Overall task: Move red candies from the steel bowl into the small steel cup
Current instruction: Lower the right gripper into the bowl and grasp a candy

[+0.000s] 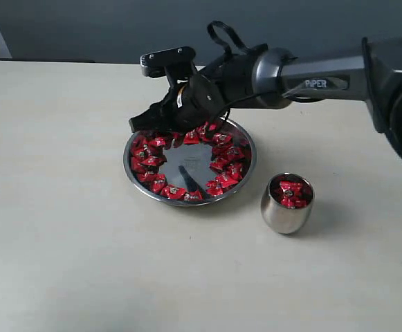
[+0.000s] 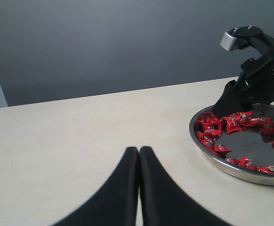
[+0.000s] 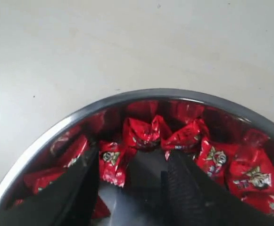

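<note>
Currently small red foil-wrapped candies ring wide shallow steel bowl; some in small rounded steel cup beside bowl. Right gripper spread, empty, held above bowl's candies. Likely light, crinkly, slippery: pinch plump middle.

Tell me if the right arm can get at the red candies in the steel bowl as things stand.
Probably yes. The right end effector hangs open just over the steel bowl, red candies lying between and ahead of its fingers, nothing covering them.
</note>
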`<state>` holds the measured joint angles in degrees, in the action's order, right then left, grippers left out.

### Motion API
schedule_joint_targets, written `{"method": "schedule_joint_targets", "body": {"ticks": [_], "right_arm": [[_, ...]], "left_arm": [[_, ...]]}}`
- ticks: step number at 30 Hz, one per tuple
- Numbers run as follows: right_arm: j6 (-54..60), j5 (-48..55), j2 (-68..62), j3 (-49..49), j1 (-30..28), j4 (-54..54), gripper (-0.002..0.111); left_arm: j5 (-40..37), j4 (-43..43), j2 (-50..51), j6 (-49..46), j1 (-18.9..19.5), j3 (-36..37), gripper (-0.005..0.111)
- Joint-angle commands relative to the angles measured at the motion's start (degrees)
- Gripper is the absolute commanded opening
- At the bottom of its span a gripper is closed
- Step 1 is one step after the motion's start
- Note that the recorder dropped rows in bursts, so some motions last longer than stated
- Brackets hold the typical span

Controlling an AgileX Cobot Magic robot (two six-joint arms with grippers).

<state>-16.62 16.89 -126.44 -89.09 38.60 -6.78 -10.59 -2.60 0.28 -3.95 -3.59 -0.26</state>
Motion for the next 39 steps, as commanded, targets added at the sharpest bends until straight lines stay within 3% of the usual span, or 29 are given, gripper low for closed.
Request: {"method": "schedule_joint_targets", "body": {"ticks": [1, 21, 28, 36, 39], "right_arm": [[0.3, 1.6, -1.8, -3.8, -0.2, 3.1, 0.045], [0.4, 5.6, -8.6, -8.2, -0.2, 7.5, 0.045], [0.4, 6.9, -7.4, -8.2, -0.2, 7.5, 0.000], [0.4, 15.2, -0.3, -7.2, 0.1, 6.8, -0.001], [0.4, 13.9, 9.9, 1.6, 1.8, 3.6, -0.001]], "left_arm": [[0.3, -0.1, -0.3, 0.0, 0.0, 0.3, 0.002], [0.3, -0.1, -0.3, 0.0, 0.0, 0.3, 0.002], [0.3, -0.1, -0.3, 0.0, 0.0, 0.3, 0.002], [0.3, -0.1, -0.3, 0.0, 0.0, 0.3, 0.002], [0.3, -0.1, -0.3, 0.0, 0.0, 0.3, 0.002]]}}
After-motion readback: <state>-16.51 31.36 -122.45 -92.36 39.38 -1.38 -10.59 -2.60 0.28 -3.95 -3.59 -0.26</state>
